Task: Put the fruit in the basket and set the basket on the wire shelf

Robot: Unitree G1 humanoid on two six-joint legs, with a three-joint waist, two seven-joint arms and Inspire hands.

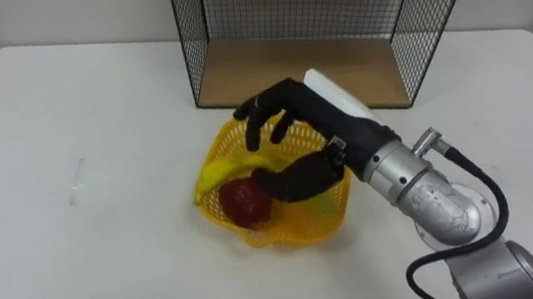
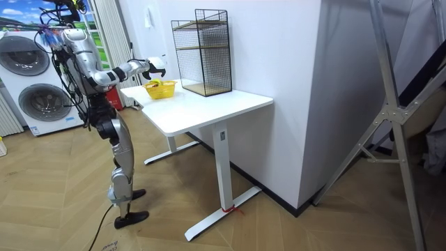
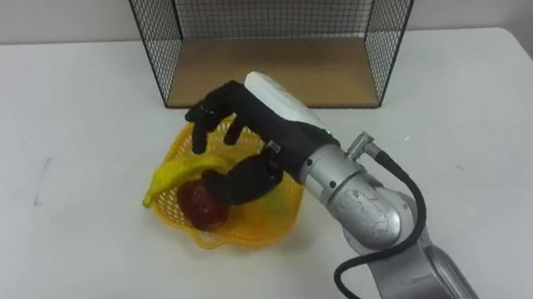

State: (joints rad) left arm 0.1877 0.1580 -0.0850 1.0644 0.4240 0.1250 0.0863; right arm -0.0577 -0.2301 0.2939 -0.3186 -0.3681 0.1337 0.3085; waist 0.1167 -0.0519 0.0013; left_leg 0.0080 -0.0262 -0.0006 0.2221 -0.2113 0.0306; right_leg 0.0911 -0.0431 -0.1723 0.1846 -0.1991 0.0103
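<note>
In the room view two washing machines [image 2: 31, 77] are seen at the far left, and the robot is shown standing before them at the end of the white bench [image 1: 62, 122], one arm stretched out over it. That view also gives the wire shelf [image 2: 203, 52] whole – an upright cage with a board partway up – whereas in the eye views its top is cut off and its lower wooden floor [image 1: 287, 67] is seen through the open front. The left part of the bench is bare in the eye views. Next comes the yellow basket [image 1: 306, 228], set on the bench just in front of the shelf and apart from it. Two fruits are held in it: a banana [image 1: 214, 176] lying along its left rim, one end reaching past the edge, and a red apple [image 1: 245, 202] just beside it. From the room view the contents cannot be made out. The right hand [image 1: 297, 111] is held over the basket from the right – its fingers [image 1: 253, 121] spread and loosely bent above the far rim, the thumb lowered inside near the apple, nothing clasped between them. The right side of the basket's inside is hidden under the hand.
</note>
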